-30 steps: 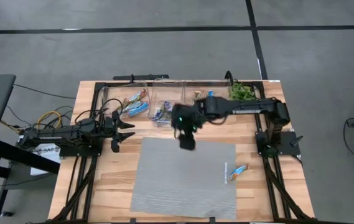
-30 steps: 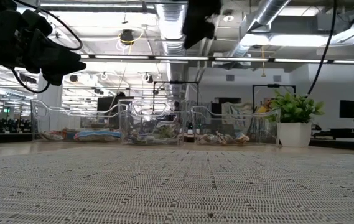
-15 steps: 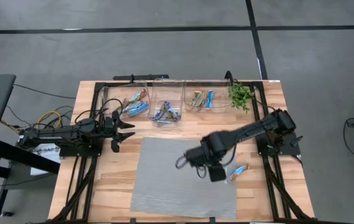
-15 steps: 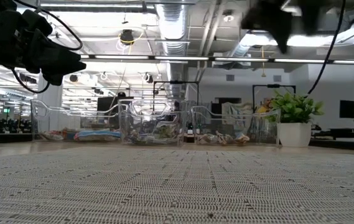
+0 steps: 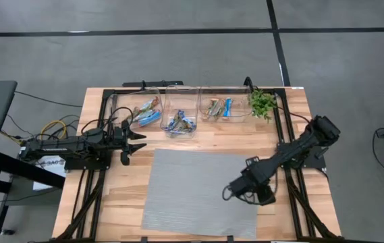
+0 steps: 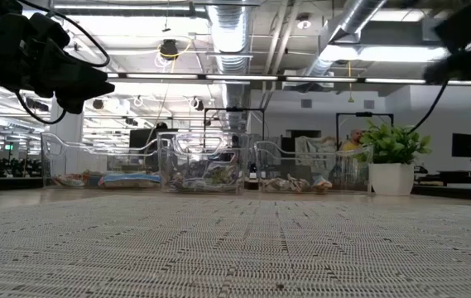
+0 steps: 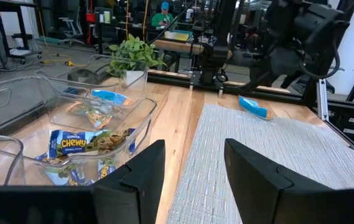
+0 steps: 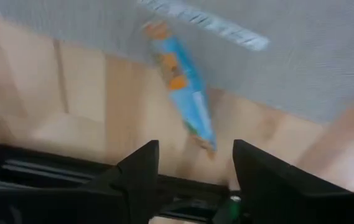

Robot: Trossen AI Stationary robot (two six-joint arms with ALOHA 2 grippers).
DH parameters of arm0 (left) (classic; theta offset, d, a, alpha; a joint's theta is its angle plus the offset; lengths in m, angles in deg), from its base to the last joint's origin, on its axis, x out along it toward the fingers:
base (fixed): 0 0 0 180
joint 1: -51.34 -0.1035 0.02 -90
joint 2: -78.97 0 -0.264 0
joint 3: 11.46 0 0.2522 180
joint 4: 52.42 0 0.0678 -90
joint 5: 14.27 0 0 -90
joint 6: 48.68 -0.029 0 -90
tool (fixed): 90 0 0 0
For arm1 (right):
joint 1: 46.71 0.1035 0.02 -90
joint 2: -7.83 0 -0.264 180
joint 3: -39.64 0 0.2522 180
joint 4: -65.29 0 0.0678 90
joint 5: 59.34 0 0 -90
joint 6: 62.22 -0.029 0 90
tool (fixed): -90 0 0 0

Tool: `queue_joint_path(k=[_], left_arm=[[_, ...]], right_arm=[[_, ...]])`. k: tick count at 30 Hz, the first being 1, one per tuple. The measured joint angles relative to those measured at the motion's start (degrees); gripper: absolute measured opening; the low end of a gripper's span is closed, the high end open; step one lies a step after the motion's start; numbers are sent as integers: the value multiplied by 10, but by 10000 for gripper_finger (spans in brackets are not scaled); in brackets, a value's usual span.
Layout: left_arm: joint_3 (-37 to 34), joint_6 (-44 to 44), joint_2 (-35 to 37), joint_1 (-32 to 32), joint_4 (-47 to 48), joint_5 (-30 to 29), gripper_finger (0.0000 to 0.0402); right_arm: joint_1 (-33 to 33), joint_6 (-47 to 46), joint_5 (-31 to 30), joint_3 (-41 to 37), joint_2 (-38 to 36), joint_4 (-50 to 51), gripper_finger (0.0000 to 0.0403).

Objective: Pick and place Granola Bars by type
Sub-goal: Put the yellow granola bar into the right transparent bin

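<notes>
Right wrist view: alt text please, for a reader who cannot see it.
The right gripper, fingers open and empty, hovers above a blue-and-orange granola bar that lies half on the grey mat, half on the wooden table. The picture is motion-blurred.

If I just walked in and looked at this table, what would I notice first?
Probably the right gripper, open and hanging low over the right edge of the grey mat, right above a blue-and-orange granola bar lying half on the wood. Next, the three clear bins in a row at the far edge, each with shiny bars inside, and a little green plant beside them. The left gripper waits open at the left.
</notes>
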Motion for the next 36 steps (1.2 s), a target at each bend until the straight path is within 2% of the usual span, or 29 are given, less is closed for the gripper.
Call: queue_joint_path(k=[4, 11, 24, 28, 36], left_arm=[[0, 0, 0, 0, 0, 0, 158], [0, 0, 0, 0, 0, 0, 158], [0, 0, 0, 0, 0, 0, 158], [0, 0, 0, 0, 0, 0, 158], [0, 0, 0, 0, 0, 0, 158]], right_arm=[[30, -8, 24, -55, -33, -66, 197], [50, -13, 0, -131, -67, -138, 197], [56, -13, -4, -228, -69, -223, 189], [56, -13, -4, -237, -69, -241, 166], [56, -64, -8, -262, -69, -284, 75]])
